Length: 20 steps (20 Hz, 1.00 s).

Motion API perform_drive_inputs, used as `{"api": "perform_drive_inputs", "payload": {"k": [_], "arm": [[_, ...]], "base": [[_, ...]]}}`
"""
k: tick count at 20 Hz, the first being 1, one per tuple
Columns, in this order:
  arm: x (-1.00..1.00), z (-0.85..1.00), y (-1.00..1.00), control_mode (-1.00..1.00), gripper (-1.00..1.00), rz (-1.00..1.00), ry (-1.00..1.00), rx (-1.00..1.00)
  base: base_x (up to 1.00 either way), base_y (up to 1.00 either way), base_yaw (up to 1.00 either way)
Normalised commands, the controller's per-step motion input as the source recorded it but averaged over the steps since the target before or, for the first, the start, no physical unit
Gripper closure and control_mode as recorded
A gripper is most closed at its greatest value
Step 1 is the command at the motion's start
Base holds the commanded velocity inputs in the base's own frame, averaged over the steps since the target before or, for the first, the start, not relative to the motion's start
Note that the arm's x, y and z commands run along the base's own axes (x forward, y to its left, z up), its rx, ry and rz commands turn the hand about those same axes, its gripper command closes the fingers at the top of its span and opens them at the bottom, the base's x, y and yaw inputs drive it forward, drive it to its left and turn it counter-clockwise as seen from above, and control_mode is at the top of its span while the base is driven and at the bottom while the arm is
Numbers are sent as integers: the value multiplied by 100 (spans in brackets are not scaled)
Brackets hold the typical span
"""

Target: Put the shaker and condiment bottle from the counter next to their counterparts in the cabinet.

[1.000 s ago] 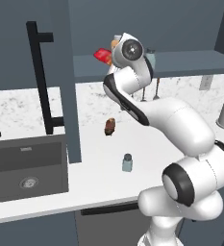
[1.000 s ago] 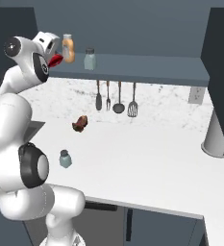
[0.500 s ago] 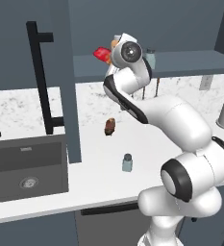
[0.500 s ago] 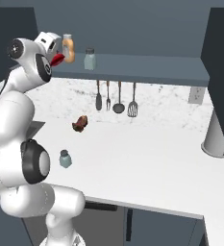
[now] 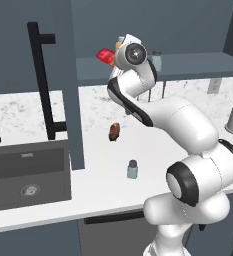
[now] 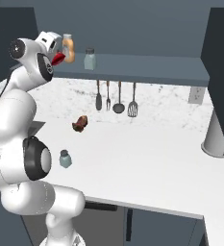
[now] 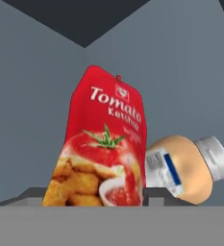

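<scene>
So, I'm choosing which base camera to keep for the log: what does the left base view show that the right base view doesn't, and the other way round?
Left base view alone: the dark sink set into the worktop and the cabinet door's long black bar handle.
Right base view alone: the whole row of dark utensils hanging on the wall.
Both: the white marbled counter, the flat red condiment bottle raised to the cabinet shelf beside the orange white-capped bottle, the pale shaker with a dark cap on the counter, its twin on the shelf, and the brown lump.

Upper frame: a slate-blue wall (image 6: pixel 147 29). A marbled white backsplash (image 6: pixel 166 98) runs mid-frame, hung with utensils (image 6: pixel 117 96); an outlet (image 6: pixel 196 94) sits right.
</scene>
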Motion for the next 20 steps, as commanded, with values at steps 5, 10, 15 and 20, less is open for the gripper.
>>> {"api": "perform_drive_inputs", "payload": {"k": [5, 10, 15, 20], "arm": [[7, 0, 0, -100, -100, 0, -2, 0], [2, 0, 0, -100, -100, 0, -5, 0], [-4, 1, 0, -100, -100, 1, -6, 0], [-47, 13, 3, -100, -100, 3, -4, 0]], "base": [[0, 0, 0], [0, 0, 0], [0, 0, 0], [0, 0, 0]]}}
